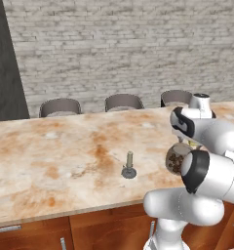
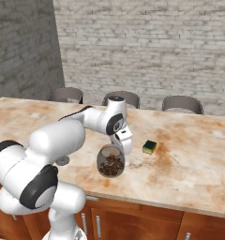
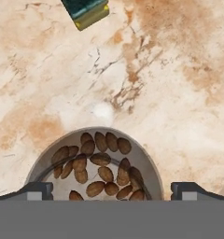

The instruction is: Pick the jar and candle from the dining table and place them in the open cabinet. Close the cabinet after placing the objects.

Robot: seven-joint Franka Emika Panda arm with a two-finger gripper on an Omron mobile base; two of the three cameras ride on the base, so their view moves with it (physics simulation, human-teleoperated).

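The jar (image 3: 97, 163), clear glass with brown lumps inside, stands on the marbled dining table (image 1: 50, 156) near its front edge. It also appears as the jar (image 2: 110, 161) and the jar (image 1: 174, 158), partly behind my arm. My gripper (image 3: 112, 189) hangs open just above it, one fingertip on each side, not pressing the glass. From the right base view the gripper (image 2: 119, 147) points straight down at the jar. The candle (image 1: 129, 163), a short beige stick on a dark round dish, stands to the jar's left. The cabinet is under the table's front edge.
A small teal-and-yellow block (image 2: 149, 147) lies on the table just beyond the jar, also the block (image 3: 86, 11). Three grey chairs (image 1: 124, 101) line the far side before a brick wall. Wood drawers with silver handles (image 1: 7, 228) sit under the front edge.
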